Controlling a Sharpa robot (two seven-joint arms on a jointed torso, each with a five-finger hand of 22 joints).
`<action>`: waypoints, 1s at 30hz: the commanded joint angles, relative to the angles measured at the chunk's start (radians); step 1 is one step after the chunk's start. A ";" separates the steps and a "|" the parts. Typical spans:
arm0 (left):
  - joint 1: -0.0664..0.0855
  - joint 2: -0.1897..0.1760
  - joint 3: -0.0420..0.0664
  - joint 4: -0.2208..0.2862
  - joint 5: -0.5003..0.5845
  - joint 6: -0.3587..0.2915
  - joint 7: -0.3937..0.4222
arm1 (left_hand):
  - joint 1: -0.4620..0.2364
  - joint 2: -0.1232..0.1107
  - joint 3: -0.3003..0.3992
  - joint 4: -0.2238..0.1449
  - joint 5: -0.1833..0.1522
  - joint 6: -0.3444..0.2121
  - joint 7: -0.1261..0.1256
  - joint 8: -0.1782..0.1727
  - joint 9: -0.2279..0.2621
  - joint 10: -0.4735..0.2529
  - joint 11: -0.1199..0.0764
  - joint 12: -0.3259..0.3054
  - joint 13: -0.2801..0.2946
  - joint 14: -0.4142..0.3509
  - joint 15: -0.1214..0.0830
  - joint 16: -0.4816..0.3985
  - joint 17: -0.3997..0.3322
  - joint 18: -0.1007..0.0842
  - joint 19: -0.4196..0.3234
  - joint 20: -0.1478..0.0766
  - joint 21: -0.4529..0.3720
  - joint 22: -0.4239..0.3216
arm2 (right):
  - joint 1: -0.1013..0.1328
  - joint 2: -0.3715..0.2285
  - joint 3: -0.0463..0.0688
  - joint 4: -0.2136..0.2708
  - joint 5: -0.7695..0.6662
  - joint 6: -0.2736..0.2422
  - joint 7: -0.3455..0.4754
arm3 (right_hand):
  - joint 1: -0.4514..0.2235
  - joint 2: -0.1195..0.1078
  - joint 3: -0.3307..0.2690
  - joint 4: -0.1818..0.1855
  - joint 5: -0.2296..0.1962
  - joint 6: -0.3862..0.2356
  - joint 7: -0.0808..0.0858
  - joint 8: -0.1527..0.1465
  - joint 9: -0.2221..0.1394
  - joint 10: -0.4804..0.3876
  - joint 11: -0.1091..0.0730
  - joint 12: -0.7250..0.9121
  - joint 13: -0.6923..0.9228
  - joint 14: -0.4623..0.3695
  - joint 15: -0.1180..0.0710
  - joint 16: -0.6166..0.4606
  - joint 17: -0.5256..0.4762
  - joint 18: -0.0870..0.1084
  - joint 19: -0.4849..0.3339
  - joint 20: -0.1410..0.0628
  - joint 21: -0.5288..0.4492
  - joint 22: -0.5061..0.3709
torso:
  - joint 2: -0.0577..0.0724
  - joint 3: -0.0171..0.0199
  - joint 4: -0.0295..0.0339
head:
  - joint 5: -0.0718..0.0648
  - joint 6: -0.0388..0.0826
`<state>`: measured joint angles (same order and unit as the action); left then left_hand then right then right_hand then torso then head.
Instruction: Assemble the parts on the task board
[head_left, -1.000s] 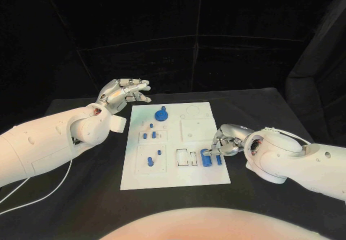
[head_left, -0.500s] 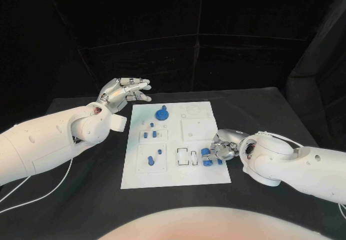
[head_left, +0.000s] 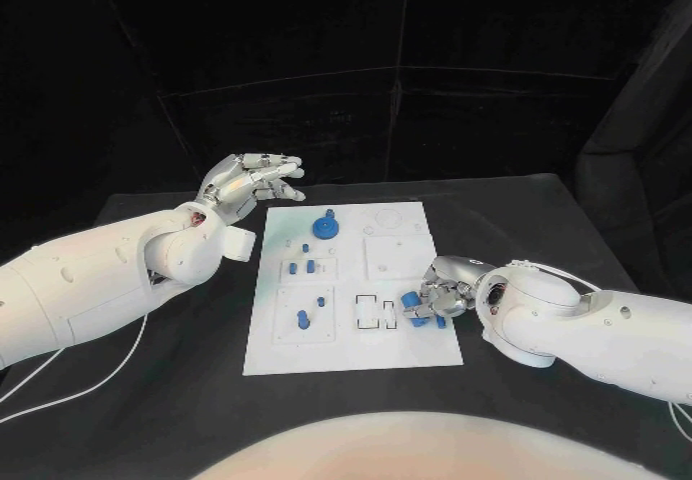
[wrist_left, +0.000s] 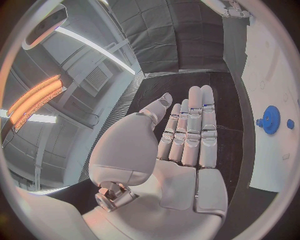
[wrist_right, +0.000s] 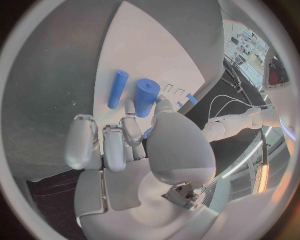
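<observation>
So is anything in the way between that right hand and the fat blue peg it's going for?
Nothing visible. In the right wrist view the right hand already has its fingertips at the thick blue peg, with no other piece between them. The thinner blue peg lies beside it, off to the side.

A robotics lab or test cell, by every sign — black cloth-covered table (head_left: 519, 215) with black curtains (head_left: 433, 90) hung close behind it. Beyond the curtains, seen from the left wrist: bare grey ceiling, a long strip light (wrist_left: 94, 47) and an orange-glowing fixture (wrist_left: 31, 100).
</observation>
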<state>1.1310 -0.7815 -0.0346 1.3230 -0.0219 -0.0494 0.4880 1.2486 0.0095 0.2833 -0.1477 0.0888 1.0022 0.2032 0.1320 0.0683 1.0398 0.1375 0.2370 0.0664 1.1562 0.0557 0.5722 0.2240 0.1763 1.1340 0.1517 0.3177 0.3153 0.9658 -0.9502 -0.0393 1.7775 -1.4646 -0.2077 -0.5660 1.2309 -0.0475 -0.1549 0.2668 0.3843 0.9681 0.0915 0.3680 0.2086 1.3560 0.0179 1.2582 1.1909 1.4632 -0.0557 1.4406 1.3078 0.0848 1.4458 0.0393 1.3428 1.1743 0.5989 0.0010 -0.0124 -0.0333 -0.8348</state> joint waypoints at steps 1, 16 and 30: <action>0.002 0.000 0.000 0.001 0.002 0.010 0.009 | -0.002 0.007 -0.003 -0.001 0.003 0.000 -0.004 0.006 0.000 0.002 -0.006 0.007 -0.001 -0.005 0.000 -0.005 0.001 0.004 0.004 0.003 -0.004 -0.001 | -0.003 0.000 -0.004 -0.011 0.000 0.026 -0.020 | 0.038 0.021 0.004 -0.013 0.045 -0.008 0.001 0.010 0.007 -0.001 -0.007 0.000 0.003 0.063 -0.007 0.004 0.018 -0.009 0.007 0.001 0.005 0.003 | 0.000 -0.0004 0.0003 | 0.001 -0.001; 0.001 0.003 0.000 -0.001 0.002 0.008 0.013 | -0.004 0.006 -0.004 0.000 0.002 0.000 -0.004 0.007 0.000 0.002 -0.006 0.007 -0.001 -0.005 0.001 -0.005 0.001 0.004 0.004 0.003 -0.004 -0.001 | -0.004 -0.033 -0.004 0.065 0.026 -0.182 0.034 | 0.055 0.043 -0.001 -0.003 0.200 -0.011 -0.002 0.031 0.026 0.008 -0.010 0.000 0.021 0.065 -0.009 0.010 0.032 -0.011 0.010 0.000 0.012 0.015 | -0.001 -0.0003 0.0009 | -0.005 0.004; 0.001 0.009 0.000 -0.005 0.002 0.009 0.012 | -0.004 0.006 -0.004 0.000 0.002 0.000 -0.004 0.007 0.000 0.002 -0.006 0.007 -0.001 -0.005 0.001 -0.005 0.001 0.004 0.004 0.003 -0.004 -0.001 | -0.003 -0.024 -0.003 0.097 0.015 -0.243 0.047 | 0.043 0.045 -0.011 0.017 0.223 -0.010 -0.005 0.038 0.032 0.011 -0.012 -0.002 0.025 0.066 -0.011 0.013 0.037 -0.012 0.011 -0.002 0.016 0.022 | 0.000 -0.0003 0.0005 | 0.004 0.007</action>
<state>1.1308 -0.7732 -0.0351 1.3184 -0.0219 -0.0491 0.4889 1.2486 0.0095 0.2833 -0.1477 0.0888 1.0022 0.2032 0.1320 0.0683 1.0398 0.1375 0.2440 0.0664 1.1562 0.0557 0.5722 0.2239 0.1763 1.1340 0.1517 0.3177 0.3156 0.9611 -0.9773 -0.0431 1.8733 -1.4448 -0.4402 -0.5298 1.2858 -0.0060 -0.1658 0.2784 0.6066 0.9573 0.0896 0.4022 0.2386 1.3670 0.0069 1.2582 1.2165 1.4669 -0.0592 1.4511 1.3075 0.0849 1.4494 0.0357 1.3545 1.1967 0.5988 0.0008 -0.0093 -0.0326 -0.8267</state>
